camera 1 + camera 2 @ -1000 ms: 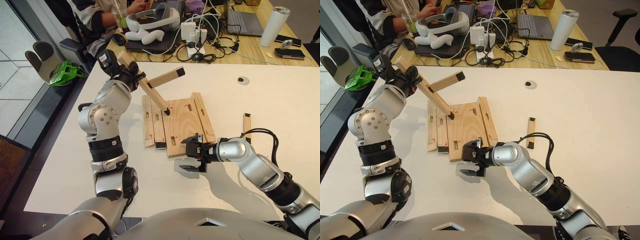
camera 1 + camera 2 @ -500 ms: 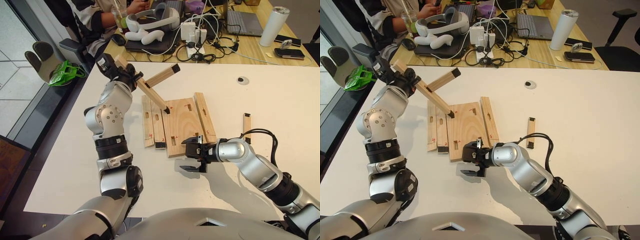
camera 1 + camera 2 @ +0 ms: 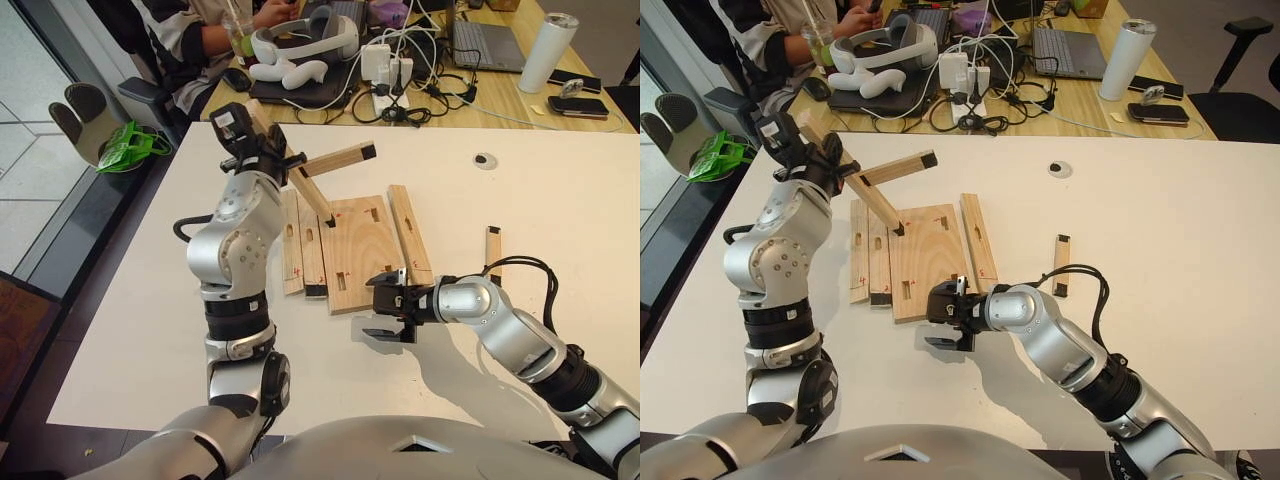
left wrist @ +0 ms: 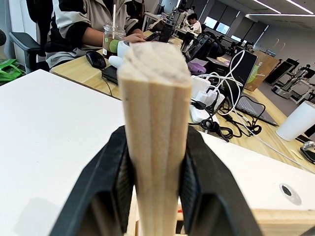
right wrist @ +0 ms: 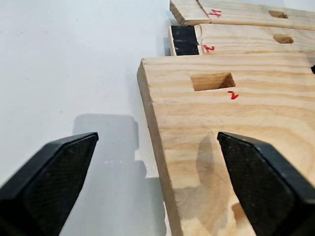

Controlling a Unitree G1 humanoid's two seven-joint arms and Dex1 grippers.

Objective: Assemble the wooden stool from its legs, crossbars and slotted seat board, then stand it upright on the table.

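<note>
Far side of my white table: small round dark grommet. Behind it is a light wooden table w/ lots on it. Tall white lidded tumbler at far right, dark phone just beside its base. Open grey laptop next, then white power strip w/ chargers & tangled cables in the middle. White VR headset further left, black mouse near it. Clear cup w/ straw & green drink by the mouse. Green bag off my table's left edge.

Leg and seat board bare pale wood, grain showing, matt; fingers black matt plastic; desk smooth white.
</note>
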